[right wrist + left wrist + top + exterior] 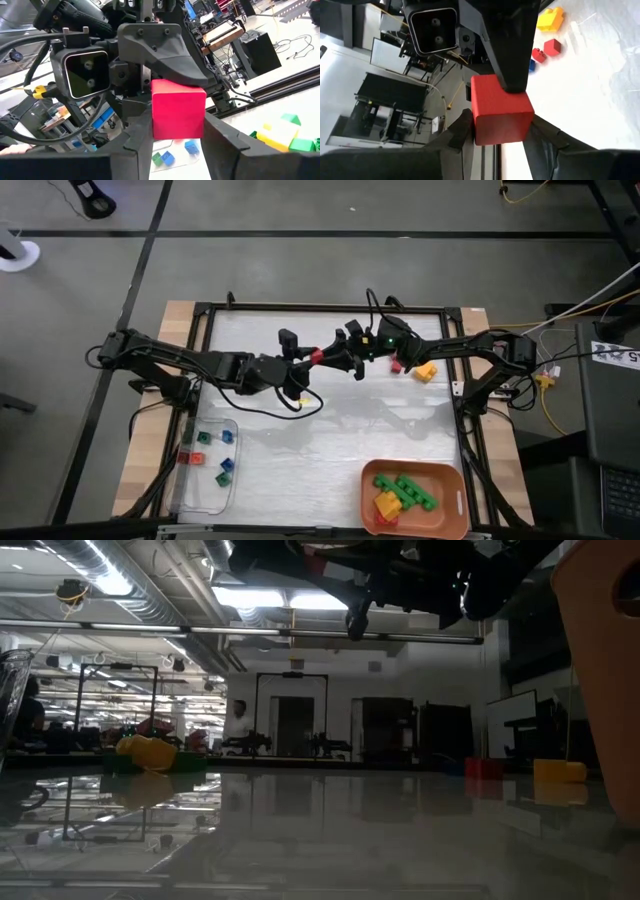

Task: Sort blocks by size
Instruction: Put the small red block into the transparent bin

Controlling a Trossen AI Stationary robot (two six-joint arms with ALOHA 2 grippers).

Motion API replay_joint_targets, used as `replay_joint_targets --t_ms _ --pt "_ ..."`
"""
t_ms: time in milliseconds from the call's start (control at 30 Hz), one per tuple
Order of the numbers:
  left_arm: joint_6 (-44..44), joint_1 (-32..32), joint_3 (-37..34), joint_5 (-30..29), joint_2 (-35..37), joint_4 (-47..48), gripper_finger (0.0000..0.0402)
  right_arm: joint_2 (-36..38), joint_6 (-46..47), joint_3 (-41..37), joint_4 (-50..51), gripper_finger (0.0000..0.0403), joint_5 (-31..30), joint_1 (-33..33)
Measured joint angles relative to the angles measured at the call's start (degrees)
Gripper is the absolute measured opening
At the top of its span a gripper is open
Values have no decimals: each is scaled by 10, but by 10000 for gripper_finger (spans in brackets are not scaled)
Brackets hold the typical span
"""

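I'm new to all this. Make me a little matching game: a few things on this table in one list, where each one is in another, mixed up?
Things:
1. red cube
2. green long bricks
3. small blue and green cubes
4. yellow brick

Places:
A. in the clear tray
B. in the orange tray
C. loose on the table, by the right arm
D. between the two grippers, above the table

Pairs: 1-D, 2-B, 3-A, 4-C

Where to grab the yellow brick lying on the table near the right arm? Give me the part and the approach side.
Probably its flat side walls, coming straight down: the yellow brick lies flat on the table with a stepped top. Avoid the side facing the small red brick close by. Left gripper and right gripper both clasp the red cube now.
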State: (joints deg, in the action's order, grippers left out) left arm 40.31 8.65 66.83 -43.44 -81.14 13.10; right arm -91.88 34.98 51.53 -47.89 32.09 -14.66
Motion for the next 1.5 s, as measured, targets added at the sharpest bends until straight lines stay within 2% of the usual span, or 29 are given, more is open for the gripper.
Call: replay_joint_targets --t_ms 233,400,667,833,933,1033,1100,1200,1333,1400,1500 --pt "-2 16 -1 -3 1 -1 116 1 -3 0 10 138 -5 1" --pt "-6 35 -1 -31 1 -2 119 2 -8 2 22 145 -5 2" --pt "-76 70 -1 -39 14 19 119 2 -10 2 26 230 20 1" --pt "-172 111 -1 -37 48 81 120 2 -41 2 42 255 21 -1" --pt "-256 149 0 -37 79 155 120 2 -62 2 65 253 25 -1" --pt "-382 195 0 -16 122 250 123 1 -70 2 93 246 27 0" --pt "-493 225 0 32 147 321 126 1 -70 2 116 242 28 0" --pt "-683 264 0 135 176 423 127 1 -70 1 148 239 29 0" --pt "-940 316 0 264 186 531 128 1 -71 1 180 239 29 0" --pt "-1042 342 0 299 184 571 128 1 -71 1 187 239 29 0" --pt "-1147 376 0 327 175 614 128 1 -71 1 191 239 29 0"
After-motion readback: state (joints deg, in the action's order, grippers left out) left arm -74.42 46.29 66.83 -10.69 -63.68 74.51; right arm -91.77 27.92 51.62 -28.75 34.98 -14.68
